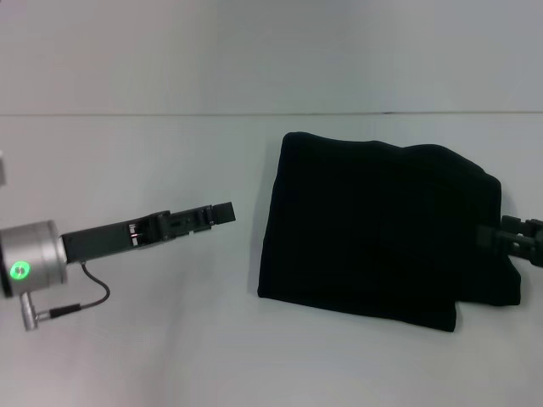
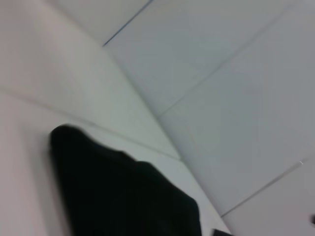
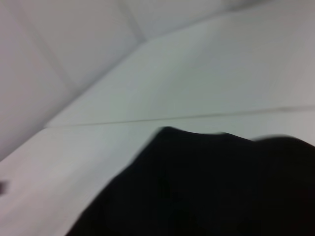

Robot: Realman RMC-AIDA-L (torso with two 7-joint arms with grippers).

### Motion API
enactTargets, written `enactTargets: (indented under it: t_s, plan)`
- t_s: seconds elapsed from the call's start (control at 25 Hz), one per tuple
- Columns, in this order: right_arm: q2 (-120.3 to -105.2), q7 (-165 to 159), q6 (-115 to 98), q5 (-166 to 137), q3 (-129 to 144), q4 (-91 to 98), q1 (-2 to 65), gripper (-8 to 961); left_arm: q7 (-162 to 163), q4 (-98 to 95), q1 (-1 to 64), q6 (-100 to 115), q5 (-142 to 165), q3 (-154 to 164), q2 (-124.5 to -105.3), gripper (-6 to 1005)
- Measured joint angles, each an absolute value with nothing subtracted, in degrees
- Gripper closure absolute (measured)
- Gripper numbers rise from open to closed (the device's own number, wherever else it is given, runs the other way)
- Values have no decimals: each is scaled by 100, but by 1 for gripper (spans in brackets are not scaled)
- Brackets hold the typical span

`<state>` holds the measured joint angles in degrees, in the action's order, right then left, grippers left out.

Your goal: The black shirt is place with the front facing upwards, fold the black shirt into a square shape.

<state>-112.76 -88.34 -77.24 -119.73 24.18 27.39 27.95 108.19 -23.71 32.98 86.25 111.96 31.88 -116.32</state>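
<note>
Where white table [image 1: 127,356] spreads, black shirt [image 1: 377,229] lies folded.

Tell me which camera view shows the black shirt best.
Head view: the whole black shirt lies folded into a rough square on the table. The left wrist view shows one dark blurred part; the right wrist view shows only its upper edge.

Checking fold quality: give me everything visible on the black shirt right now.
The black shirt is plain black cloth, folded into a compact, roughly square bundle lying flat on the white table. No lettering or label shows. Its edges are uneven, with a small step at the near corner. The right gripper is at its right edge; the left gripper is apart, to its left.
</note>
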Motion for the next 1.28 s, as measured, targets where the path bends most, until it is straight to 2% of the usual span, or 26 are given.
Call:
enactTargets:
  t_s: [0.16, 0.56, 1.28]
  plan:
    - [-11351, -7710, -8624, -11971, 2431, 3164, 2575, 188, 12391, -2355, 3655, 7985, 11426, 3689, -11477, 124]
    - [-11926, -5351, -8876, -12020, 2465, 3386, 2156, 194, 13607, -2031, 4423, 6395, 11568, 4421, -11504, 126]
    - [-11967, -5247, -8917, -12273, 2576, 3125, 2276, 195, 13565, -1959, 4873, 5101, 11574, 4951, -12139, 131]
